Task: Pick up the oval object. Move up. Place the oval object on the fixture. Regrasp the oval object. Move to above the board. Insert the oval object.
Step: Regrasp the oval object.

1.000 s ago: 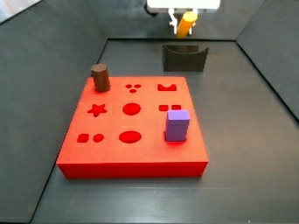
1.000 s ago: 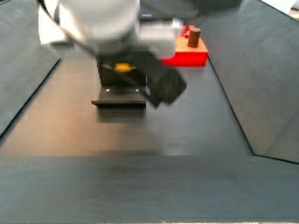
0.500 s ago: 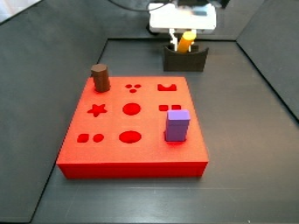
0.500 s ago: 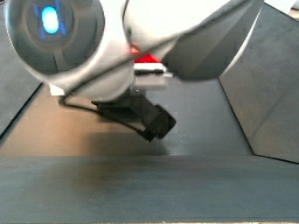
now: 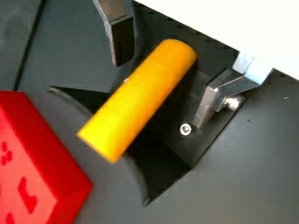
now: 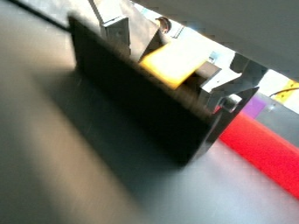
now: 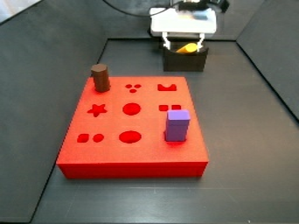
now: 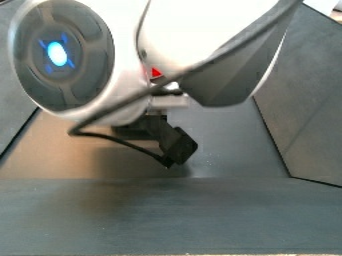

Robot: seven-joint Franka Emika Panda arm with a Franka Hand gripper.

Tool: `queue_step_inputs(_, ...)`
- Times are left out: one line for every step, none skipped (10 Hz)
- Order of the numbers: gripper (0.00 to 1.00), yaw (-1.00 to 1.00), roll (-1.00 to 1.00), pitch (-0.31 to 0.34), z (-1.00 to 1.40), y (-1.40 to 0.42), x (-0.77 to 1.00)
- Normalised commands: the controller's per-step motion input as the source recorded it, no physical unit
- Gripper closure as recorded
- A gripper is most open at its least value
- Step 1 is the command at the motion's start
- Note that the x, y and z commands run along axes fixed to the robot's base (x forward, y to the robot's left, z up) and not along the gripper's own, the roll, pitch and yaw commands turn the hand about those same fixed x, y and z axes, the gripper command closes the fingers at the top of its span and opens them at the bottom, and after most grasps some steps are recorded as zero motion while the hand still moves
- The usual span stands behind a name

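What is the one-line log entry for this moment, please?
pincer: open, over fixture | oval object: lying on fixture | board: untouched

dark floor (image 7: pixel 140 197), red board (image 7: pixel 135 131), fixture (image 7: pixel 184 61)

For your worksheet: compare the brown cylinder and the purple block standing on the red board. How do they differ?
The brown cylinder is round; the purple block is square-edged. The cylinder stands at the board's far corner, the block nearer the front. Both stand upright, away from the gripper at the fixture.

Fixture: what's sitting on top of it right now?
The yellow peg lies across the fixture, between the gripper fingers. It rests in the notch; the fingers do not grip it.
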Motion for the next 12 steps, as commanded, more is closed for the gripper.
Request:
queue_step_inputs(0.00, 0.00, -0.02, -0.014, 1.00, 0.01, -0.02)
queue_step_inputs(0.00, 0.02, 0.01, -0.002, 1.00, 0.00, -0.03)
queue_step_inputs(0.00, 0.03, 0.03, 0.015, 1.00, 0.00, -0.04)
queue_step_inputs(0.00, 0.03, 0.04, 0.031, 0.92, 0.00, -0.04)
queue_step_inputs(0.00, 0.03, 0.05, 0.049, 0.75, 0.00, -0.04)
queue_step_inputs(0.00, 0.02, 0.06, 0.070, 0.53, 0.00, -0.03)
queue_step_inputs(0.00, 0.01, 0.05, 0.084, 0.36, 0.00, -0.03)
queue_step_inputs(0.00, -0.01, 0.05, 0.090, 0.19, 0.00, -0.03)
queue_step_inputs(0.00, 0.03, 1.00, 0.075, 1.00, -0.95, -0.07)
queue_step_inputs(0.00, 0.03, 1.00, 0.073, 1.00, -0.96, -0.07)
queue_step_inputs(0.00, 0.03, 1.00, 0.063, 1.00, -0.95, -0.09)
queue_step_inputs(0.00, 0.02, 1.00, 0.056, 1.00, -0.96, -0.12)
